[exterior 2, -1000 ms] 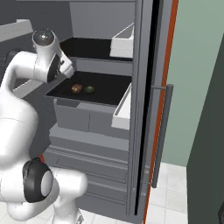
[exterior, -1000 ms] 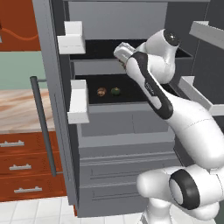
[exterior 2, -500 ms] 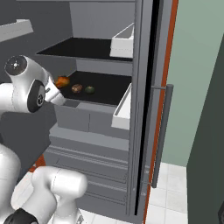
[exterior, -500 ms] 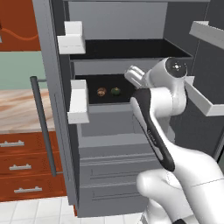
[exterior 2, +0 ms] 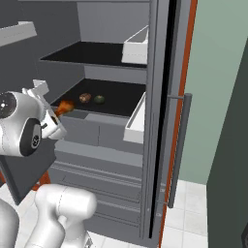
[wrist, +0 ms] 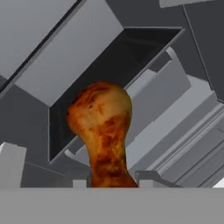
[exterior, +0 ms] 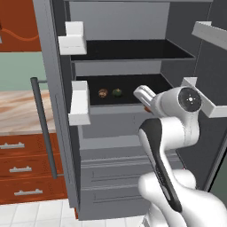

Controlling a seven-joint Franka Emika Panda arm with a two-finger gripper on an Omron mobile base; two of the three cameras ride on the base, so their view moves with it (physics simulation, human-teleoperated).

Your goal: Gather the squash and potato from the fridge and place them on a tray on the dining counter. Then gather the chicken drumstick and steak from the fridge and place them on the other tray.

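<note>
Chicken drumstick is clamped in the half-closed end effector just outside the fridge; next, it probably gets carried to a tray.

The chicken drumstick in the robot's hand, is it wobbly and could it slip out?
The chicken drumstick probably stays stiff: it stands straight up from the gripper without drooping. It might slip or swing, since the fingers seem to pinch only its narrow end while the fat end sticks out. Its skin looks glossy, so maybe slick.
</note>
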